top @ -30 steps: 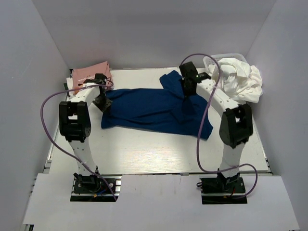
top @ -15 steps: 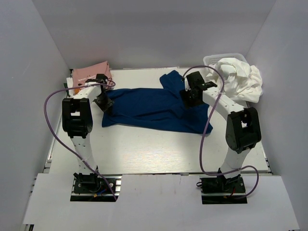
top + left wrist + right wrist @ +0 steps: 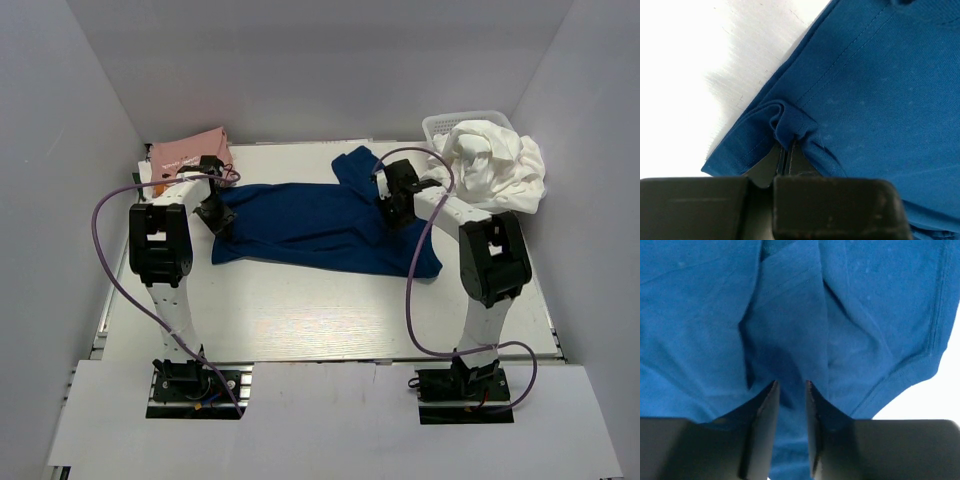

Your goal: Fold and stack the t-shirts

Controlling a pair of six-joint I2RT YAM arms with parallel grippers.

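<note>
Navy t-shirt [image 3: 310,228]: spread mostly flat on the white table [image 3: 300,315], its long side running left to right. One sleeve sticks out at its far right corner, and wrinkles gather toward its right end.
Left gripper [image 3: 214,214]: sits at the left edge of the navy t-shirt. Its jaws are pressed together on a small pucker of the stitched hem.
Left fingers [image 3: 765,170]: in the wrist view the pinched fold rises just above their tips. Bare table shows beyond the shirt's edge to the upper left.
Right gripper [image 3: 392,208]: sits over the right part of the navy t-shirt, just below the outstretched sleeve. Its jaws stand apart with a narrow gap between them.
Right fingers [image 3: 762,425]: their tips point at a lengthwise crease in the cloth. I cannot tell whether any cloth lies between them. The shirt's hem curves past on their right, with table beyond it.
White t-shirts [image 3: 497,165]: a crumpled heap well to the far right of the navy t-shirt. It is piled in the mesh basket [image 3: 440,125] and spills over the rim.
Pink t-shirt [image 3: 188,152]: folded flat beyond the far left end of the navy t-shirt, not touching it.
Purple cables [image 3: 100,240]: one loops out from each arm, either side of the navy t-shirt.
</note>
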